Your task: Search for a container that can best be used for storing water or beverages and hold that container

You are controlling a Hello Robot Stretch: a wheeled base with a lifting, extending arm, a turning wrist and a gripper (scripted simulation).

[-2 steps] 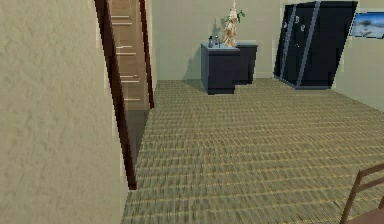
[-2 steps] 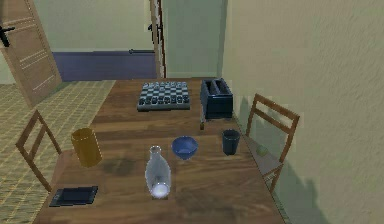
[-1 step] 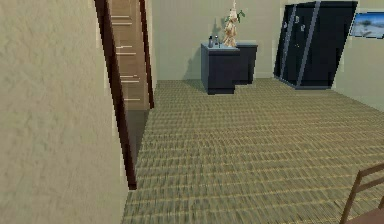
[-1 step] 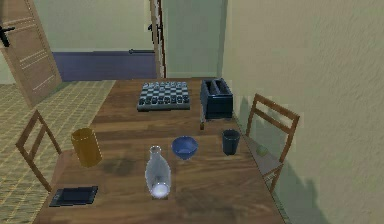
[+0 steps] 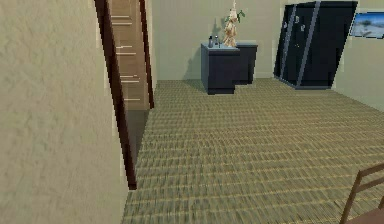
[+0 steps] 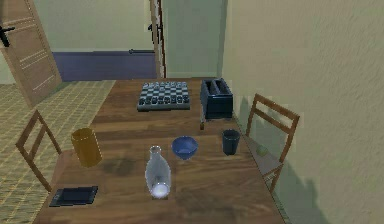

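Since the clear bottle [image 6: 157,172] stands on the table [image 6: 120,125], I judge the search done, grasping left; my pincer's state and nearness I cannot tell.

No text, label, number or sign can be read on anything in either view.

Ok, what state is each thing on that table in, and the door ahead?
Clear bottle, upright on the table.
Orange cup, upright.
Blue bowl, right way up.
Dark mug, upright.
Dark slab, lying flat.
Wooden door, open.
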